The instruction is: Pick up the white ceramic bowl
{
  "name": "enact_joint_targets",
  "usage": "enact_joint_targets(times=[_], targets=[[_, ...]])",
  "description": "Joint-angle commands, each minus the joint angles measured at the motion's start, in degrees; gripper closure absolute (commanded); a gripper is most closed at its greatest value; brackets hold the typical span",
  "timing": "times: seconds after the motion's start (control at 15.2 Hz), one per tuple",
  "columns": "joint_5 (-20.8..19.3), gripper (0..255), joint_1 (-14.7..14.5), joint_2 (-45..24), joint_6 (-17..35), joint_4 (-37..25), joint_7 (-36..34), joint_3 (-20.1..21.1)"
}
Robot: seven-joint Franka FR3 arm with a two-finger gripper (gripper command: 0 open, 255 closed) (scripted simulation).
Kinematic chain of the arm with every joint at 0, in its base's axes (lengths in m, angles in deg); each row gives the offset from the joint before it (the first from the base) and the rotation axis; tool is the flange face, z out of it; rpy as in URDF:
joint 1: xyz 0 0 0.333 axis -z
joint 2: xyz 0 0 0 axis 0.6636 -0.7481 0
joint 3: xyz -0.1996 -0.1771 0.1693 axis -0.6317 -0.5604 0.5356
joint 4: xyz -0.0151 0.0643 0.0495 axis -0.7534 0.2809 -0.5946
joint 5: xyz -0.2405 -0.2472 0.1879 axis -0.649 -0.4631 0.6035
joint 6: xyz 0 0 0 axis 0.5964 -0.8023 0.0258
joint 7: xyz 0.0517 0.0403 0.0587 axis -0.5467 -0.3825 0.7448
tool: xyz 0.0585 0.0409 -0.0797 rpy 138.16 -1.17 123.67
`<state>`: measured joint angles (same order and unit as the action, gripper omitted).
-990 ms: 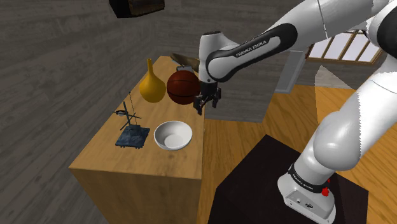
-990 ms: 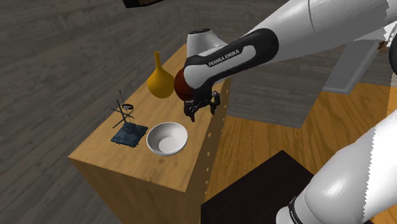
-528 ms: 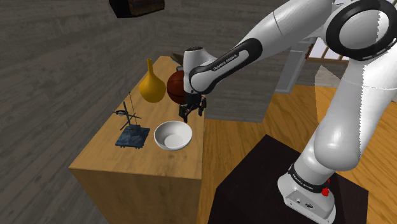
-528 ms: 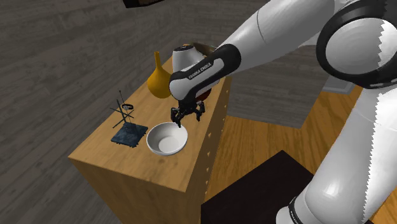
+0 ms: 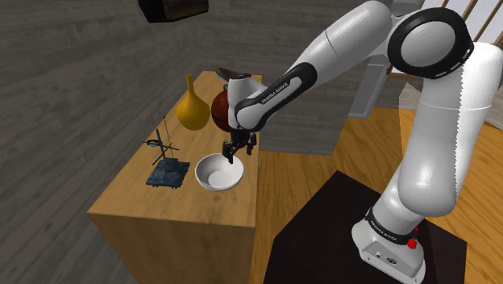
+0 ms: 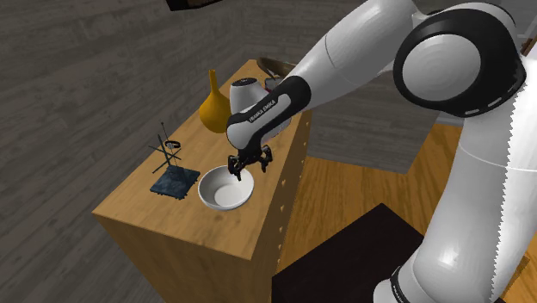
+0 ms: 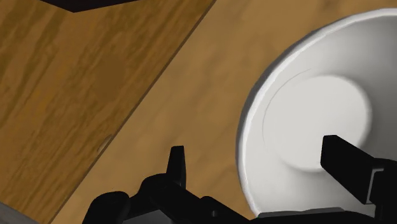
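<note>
While the end effector (image 7: 256,149) straddles its rim, the bowl (image 7: 315,89) seems untouched.

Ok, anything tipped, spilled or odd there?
Nothing stands out. The white bowl sits upright and empty, the yellow vase and the small stand are upright, and the open end effector straddles the bowl's rim.

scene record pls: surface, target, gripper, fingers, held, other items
surface: wooden cabinet top
target: white bowl, upright, near the cabinet's edge at the shoulder view's right
gripper: gripper open, low over the bowl's rim on the ball's side
fingers: one finger over the bowl's inside, the other outside the rim
held: nothing
other: yellow vase, brown-red ball, wire rack on dark base
</note>
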<state>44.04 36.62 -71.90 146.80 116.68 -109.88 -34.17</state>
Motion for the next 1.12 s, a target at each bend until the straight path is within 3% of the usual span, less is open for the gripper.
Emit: enact_joint_targets(times=[0.0, 0.07, 0.13, 0.73, 1.06], targets=[[-0.27, 0, -0.05, -1.02, 1.12, 0.1, -0.11, -0.11], [-0.26, 0, -0.05, -1.01, 1.12, 0.1, -0.11, -0.11], [-0.3, 255, -0.06, -1.13, 1.12, -0.02, -0.13, -0.12], [-0.27, 255, -0.05, -1.02, 1.12, 0.1, -0.11, -0.12], [0.47, 255, 0.16, 1.68, -2.27, -0.64, 0.35, 0.15]])
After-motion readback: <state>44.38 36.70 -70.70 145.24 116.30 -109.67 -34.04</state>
